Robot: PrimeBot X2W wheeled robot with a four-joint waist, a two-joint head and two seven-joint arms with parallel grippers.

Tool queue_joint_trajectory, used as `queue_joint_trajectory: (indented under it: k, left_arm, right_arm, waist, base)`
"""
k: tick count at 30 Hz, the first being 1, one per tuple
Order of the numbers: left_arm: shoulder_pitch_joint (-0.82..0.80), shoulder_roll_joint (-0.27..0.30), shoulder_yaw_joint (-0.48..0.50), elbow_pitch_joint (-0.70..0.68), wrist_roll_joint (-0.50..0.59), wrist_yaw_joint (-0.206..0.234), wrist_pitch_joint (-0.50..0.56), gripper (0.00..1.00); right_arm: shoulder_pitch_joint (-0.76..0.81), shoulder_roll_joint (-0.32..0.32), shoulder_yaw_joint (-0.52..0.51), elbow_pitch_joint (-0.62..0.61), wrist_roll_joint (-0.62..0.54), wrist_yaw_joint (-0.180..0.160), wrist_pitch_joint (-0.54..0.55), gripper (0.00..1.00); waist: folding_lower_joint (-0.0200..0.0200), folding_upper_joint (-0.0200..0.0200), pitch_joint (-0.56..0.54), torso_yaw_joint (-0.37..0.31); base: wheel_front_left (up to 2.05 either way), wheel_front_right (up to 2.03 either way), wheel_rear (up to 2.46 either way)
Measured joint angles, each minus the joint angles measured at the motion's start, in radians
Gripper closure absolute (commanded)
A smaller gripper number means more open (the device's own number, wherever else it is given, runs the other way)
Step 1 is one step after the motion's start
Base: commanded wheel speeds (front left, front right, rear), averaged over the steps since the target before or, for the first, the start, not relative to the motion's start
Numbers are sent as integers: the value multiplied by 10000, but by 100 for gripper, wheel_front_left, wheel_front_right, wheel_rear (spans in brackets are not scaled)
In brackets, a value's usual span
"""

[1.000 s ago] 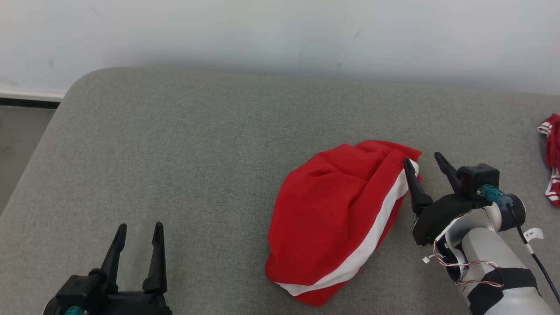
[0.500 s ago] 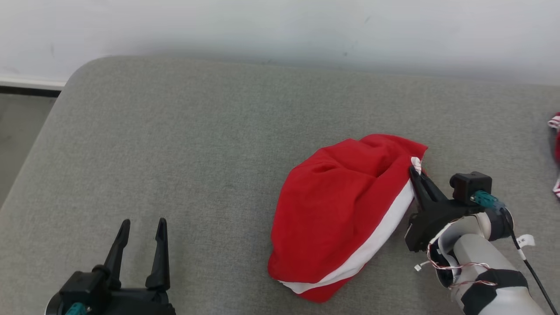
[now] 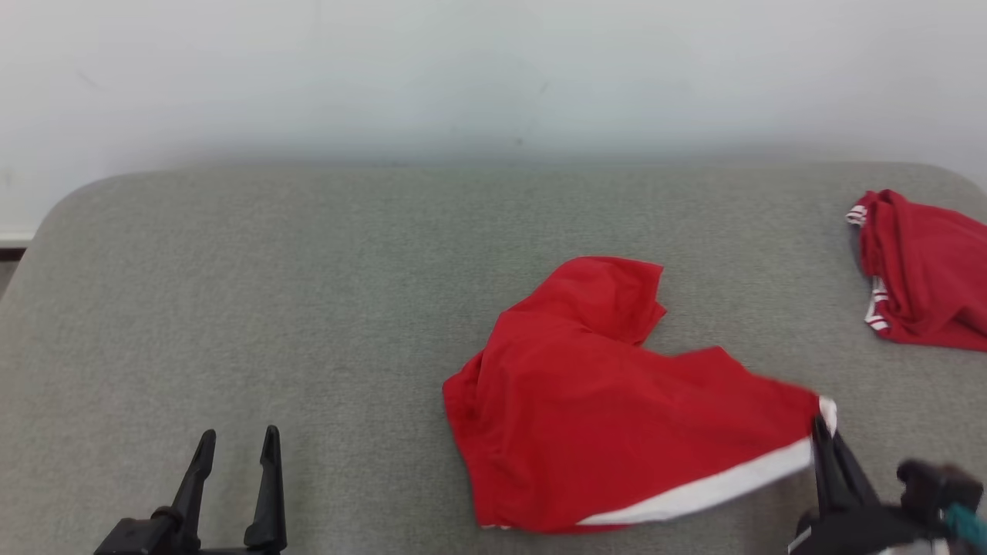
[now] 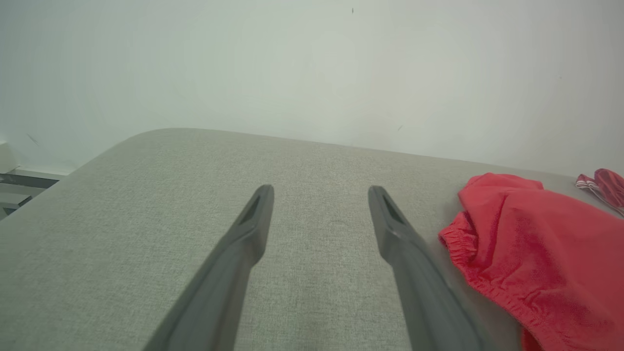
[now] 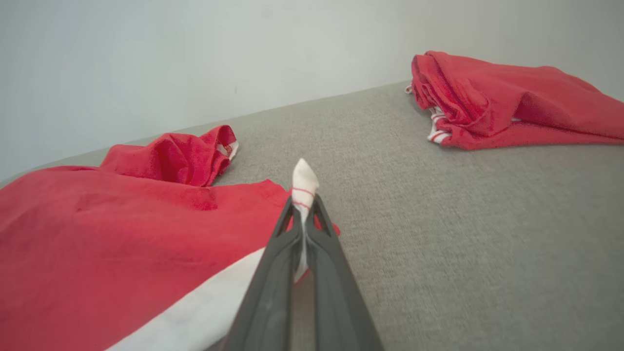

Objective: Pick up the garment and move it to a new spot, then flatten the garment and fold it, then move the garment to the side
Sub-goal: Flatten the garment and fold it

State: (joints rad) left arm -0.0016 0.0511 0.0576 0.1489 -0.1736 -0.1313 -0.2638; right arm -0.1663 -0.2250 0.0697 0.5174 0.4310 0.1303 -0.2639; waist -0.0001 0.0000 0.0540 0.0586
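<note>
Where its white-banded corner sticks up, the crumpled red fabric garment with a white stripe [image 3: 601, 416] is clamped between the closed fingers of the right gripper [image 3: 819, 425], at the lower right. The rest lies spread on the grey woven upholstered surface [image 3: 308, 308], right of centre. The left gripper [image 3: 239, 433] hovers at the lower left, fingers apart, holding nothing, well apart from the cloth. A second bunched red garment with white trim [image 3: 925, 270] lies at the far right edge.

Head cam looks down; wrist cams low, fwd; all share garment [image 3: 609, 401].
</note>
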Motion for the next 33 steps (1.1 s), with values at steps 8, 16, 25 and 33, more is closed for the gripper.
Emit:
queue_joint_trajectory:
  k: [8, 16, 25, 33]
  left_arm:
    - [106, -2, -27, -46, 12, 0, 0, 0]
    - [212, -4, -38, -59, 50, 0, 0, 0]
    - [323, -4, -71, -94, 63, 0, 0, 0]
    - [425, 0, -895, 111, 10, 0, 0, 0]
  right_arm:
    - [1370, 709, -813, -901, -477, 0, 0, 0]
    - [1872, 1179, -1480, -2690, -1384, 0, 0, 0]
    - [2729, 1365, -533, -4401, -2044, 0, -2, 0]
    - [2888, 1486, -113, -4516, -2128, 0, -2, 0]
  waist:
    - [-1, -1, -253, -497]
    - [0, 0, -487, -622]
    - [0, 0, -590, -661]
    - [0, 0, -534, -749]
  base:
    - [0, 0, 0]
    - [0, 0, 0]
    - [0, 0, 0]
    - [0, 0, 0]
